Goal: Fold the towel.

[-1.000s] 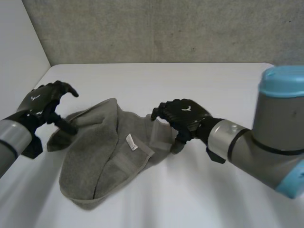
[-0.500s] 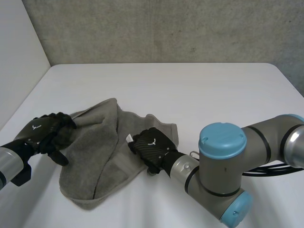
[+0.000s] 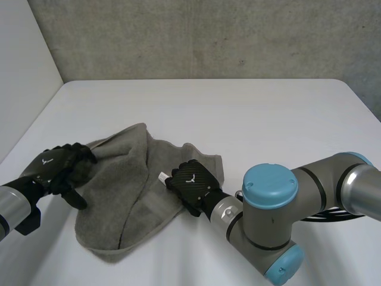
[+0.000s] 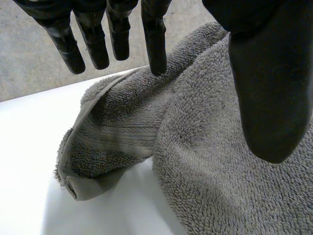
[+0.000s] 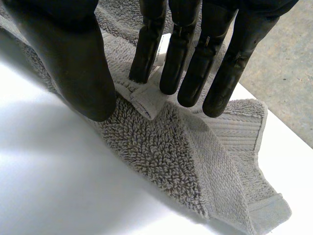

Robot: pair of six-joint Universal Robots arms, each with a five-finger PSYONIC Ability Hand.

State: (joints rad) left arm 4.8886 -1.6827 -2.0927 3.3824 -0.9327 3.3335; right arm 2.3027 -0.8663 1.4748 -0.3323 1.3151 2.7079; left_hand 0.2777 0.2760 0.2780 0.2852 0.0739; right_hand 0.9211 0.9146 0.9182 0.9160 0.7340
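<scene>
Count: 1 towel, 2 hands, 1 white label, 1 table. Nearest me, the towel's near edge lies crumpled on the table, left of centre. It's 1 rumpled grey heap, not flat. R arm comes in from the right & covers the towel's near-right edge, so I can't read that bit.

Mid-scene: L hand sits at the towel's left edge. R hand is on its right part, just right of the label. Head cam gives me just the backs of both hands.

L wrist cam adds detail: fingers straight, held apart from the thumb, over the terry, nothing clamped. A rolled corner lies past the fingertips.

R wrist cam: fingers straight, tips down on a raised hem fold. The thumb is apart beside it, no pinch I can see.

Far: bare table, then 1 grey wall.
</scene>
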